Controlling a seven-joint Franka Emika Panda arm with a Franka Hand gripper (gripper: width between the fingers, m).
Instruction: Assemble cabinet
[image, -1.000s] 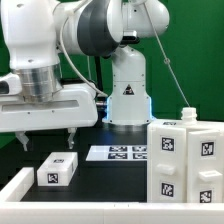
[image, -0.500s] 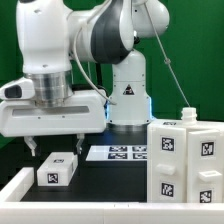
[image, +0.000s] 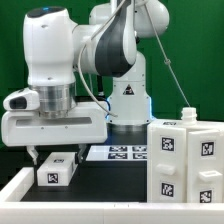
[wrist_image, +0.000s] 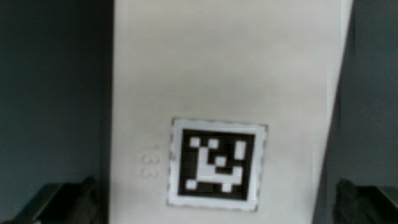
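White cabinet (image: 186, 160): exterior view only

The large white plastic box-like cabinet (image: 186, 165), at the lower right of the exterior view, carries square black-and-white fiducial tags. The small flat white panel (image: 56, 170) at lower left bears two such tags. The thin white marker board (image: 120, 153) shows black-and-white tags too. The glossy white robot arm (image: 50, 50) has dark grey joints. The table (image: 12, 160) is black and the backdrop (image: 195, 40) green.
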